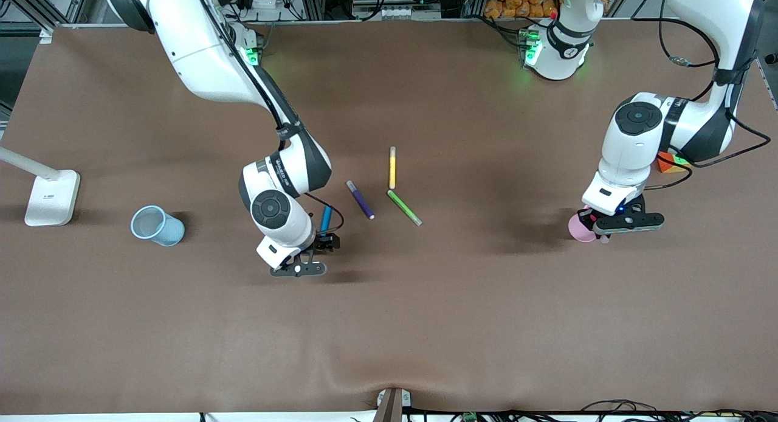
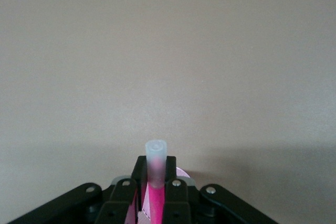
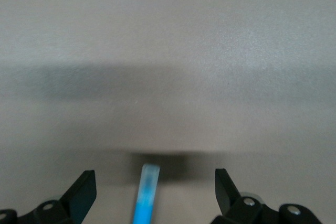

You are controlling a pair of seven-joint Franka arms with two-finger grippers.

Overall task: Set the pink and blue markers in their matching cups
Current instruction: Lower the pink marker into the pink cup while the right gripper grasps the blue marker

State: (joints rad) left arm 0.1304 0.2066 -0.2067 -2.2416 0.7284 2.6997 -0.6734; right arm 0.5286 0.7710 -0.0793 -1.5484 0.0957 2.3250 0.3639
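Observation:
My left gripper (image 1: pixel 600 230) is over the pale pink cup (image 1: pixel 579 227) at the left arm's end of the table. It is shut on the pink marker (image 2: pixel 156 203), which stands upright with its pale end (image 2: pixel 156 153) up. In the left wrist view the gripper (image 2: pixel 156 169) hides most of the cup (image 2: pixel 182 173). My right gripper (image 1: pixel 324 242) is open and low over the blue marker (image 1: pixel 326 217), which lies on the table. In the right wrist view the blue marker (image 3: pixel 144 198) lies between the open fingers of the gripper (image 3: pixel 155 184). The light blue cup (image 1: pixel 157 225) stands toward the right arm's end.
A purple pen (image 1: pixel 360 199), a yellow pen (image 1: pixel 392 168) and a green pen (image 1: pixel 404 207) lie mid-table beside the blue marker. A white lamp base (image 1: pixel 51 197) stands at the right arm's end. An orange block (image 1: pixel 667 162) sits under the left arm.

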